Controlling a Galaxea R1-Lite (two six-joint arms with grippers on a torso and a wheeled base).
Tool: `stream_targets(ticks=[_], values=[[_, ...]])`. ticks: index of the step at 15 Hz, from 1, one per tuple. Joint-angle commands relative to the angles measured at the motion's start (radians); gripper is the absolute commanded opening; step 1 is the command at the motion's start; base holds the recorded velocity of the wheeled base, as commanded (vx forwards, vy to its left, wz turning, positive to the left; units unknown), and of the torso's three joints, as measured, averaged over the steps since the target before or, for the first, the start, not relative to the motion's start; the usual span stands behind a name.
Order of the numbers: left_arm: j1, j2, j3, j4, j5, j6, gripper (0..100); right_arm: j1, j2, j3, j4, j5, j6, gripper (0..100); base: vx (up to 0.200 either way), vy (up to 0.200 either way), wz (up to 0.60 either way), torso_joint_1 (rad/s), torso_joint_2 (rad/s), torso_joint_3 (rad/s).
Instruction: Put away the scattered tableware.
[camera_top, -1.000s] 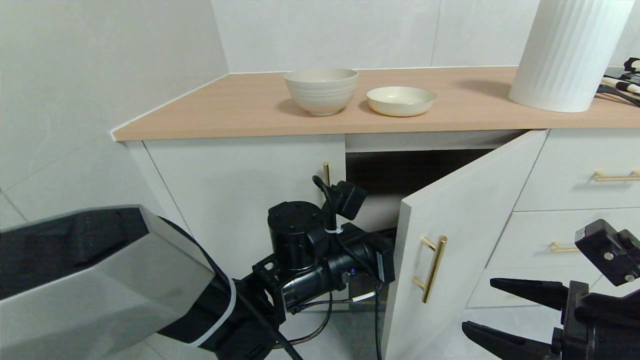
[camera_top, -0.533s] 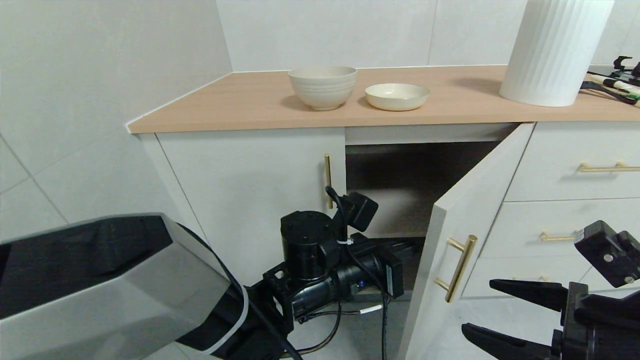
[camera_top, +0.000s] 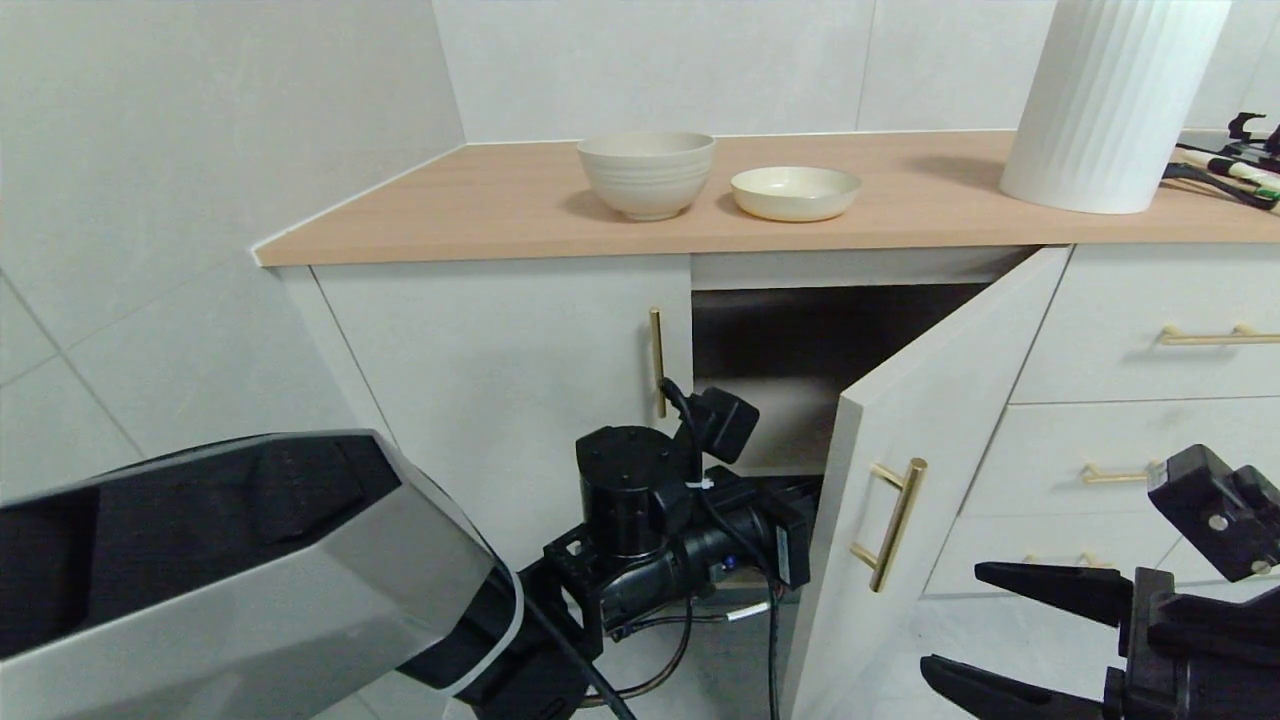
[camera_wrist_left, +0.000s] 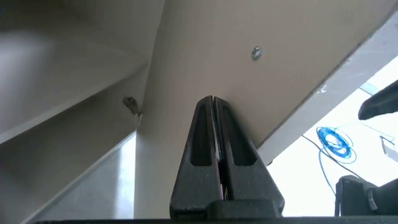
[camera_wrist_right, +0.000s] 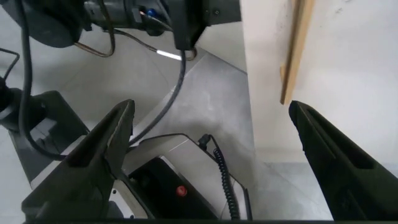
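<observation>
Head view: The cabinet door (camera_top: 930, 420) is listed as part-way open, with a brass handle (camera_top: 888, 525) on its outer face. The bowl (camera_top: 646, 175) and shallow dish (camera_top: 796, 192), the tableware to be stowed, are set on the countertop (camera_top: 450, 225) above the door. They sit just beside each other, with the dish nearer the door. The left arm (camera_top: 640, 500) is placed at the door's free edge. The right gripper (camera_top: 952, 618) is found on the door's outer side, below the handle, spread wide and holding nothing.

Left wrist view: The left gripper (camera_wrist_left: 213, 106) is pressed together on nothing, its tip at the door's inner face.

Right wrist view: The handle is seen near one spread finger.

Step judged: the door is being widened. The push is best delivered flat against the inner face, following the door's arc, with the right gripper held outside the swing.
</observation>
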Motion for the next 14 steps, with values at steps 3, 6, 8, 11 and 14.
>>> stream_targets(ticks=[3,6,8,11,14], values=[[-0.109,-0.041,0.019,-0.058,-0.048,-0.108,0,0.043,-0.092,0.024,-0.001,0.118,0.004,100,0.000,0.000,0.00,0.000,0.00,0.000],[-0.230,-0.101,0.178,-0.243,-0.285,-0.257,0,0.039,-0.207,0.024,0.036,0.356,0.042,100,0.000,0.000,0.00,0.000,0.00,0.000],[-0.191,-0.086,0.174,-0.257,-0.282,-0.225,0,0.037,-0.204,0.020,0.039,0.356,0.042,100,0.000,0.000,0.00,0.000,0.00,0.000],[-0.119,-0.096,0.160,-0.176,-0.282,-0.222,0,0.023,-0.196,0.007,0.039,0.326,0.044,100,0.000,0.000,0.00,0.000,0.00,0.000],[0.005,-0.147,0.155,-0.028,-0.245,-0.148,0,0.015,-0.170,-0.013,0.039,0.260,0.047,100,0.000,0.000,0.00,0.000,0.00,0.000]])
